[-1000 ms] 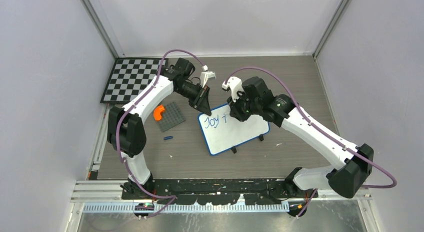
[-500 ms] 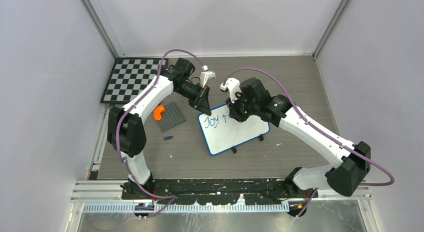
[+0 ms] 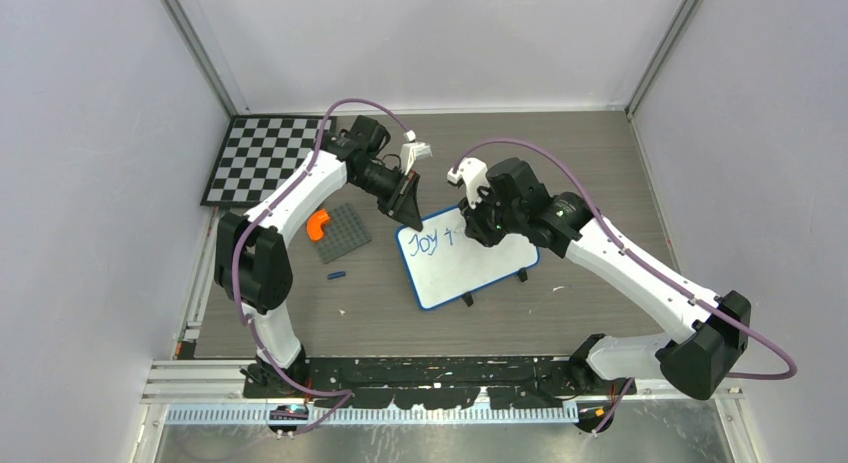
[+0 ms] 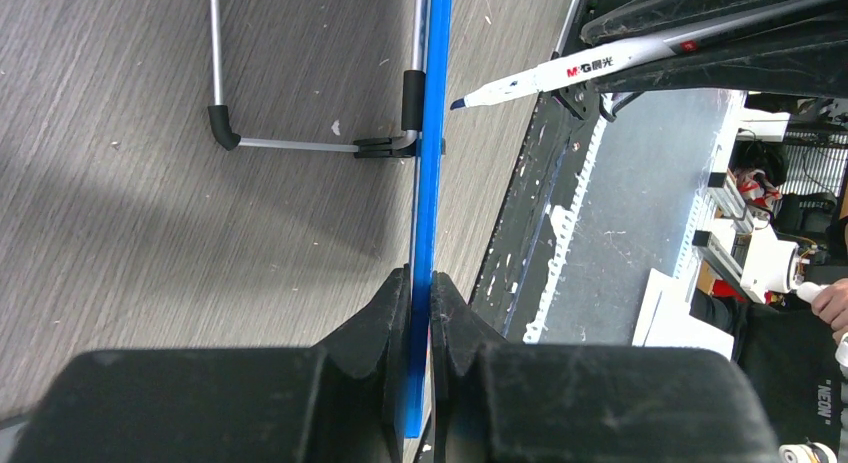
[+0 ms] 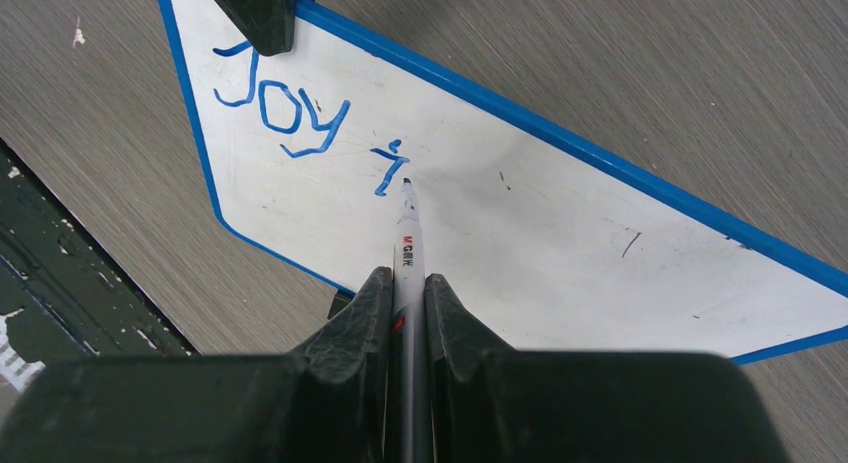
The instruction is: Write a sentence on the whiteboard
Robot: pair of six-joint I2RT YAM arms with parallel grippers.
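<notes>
Your whiteboard (image 3: 468, 258) sits near the middle of the grey, wood-grained surface (image 3: 600, 163). It is a thin, flat rectangle with a glossy white face and a rounded blue frame. Two small black feet jut from its near long edge. From above, its long axis runs from near-left to far-right, and the writing starts at the left end.

Your left hand (image 4: 420, 283) is pinching the blue frame at the board's far-left corner. Its two black fingers are pressed against either side of the frame, which its wrist camera sees edge-on as a narrow blue strip. A thin metal wire leg with a black rubber tip shows behind the board.

Your right hand (image 5: 405, 278) is clamped on a slim white marker (image 5: 407, 233) with a printed barrel. The marker's long axis lies along the fingers and it points down at the board. Its blue tip sits just right of the last letter, though you cannot tell whether it is touching.

The sentence (image 5: 290, 108) reads "Joy" in loose blue letters, followed by a "t".

Left of the board lie a grey studded plate (image 3: 340, 233) with a curved orange piece (image 3: 318, 223) on it and a small blue piece (image 3: 336, 275). A matte black-and-white checkerboard (image 3: 262, 158) lies in the far-left corner.
</notes>
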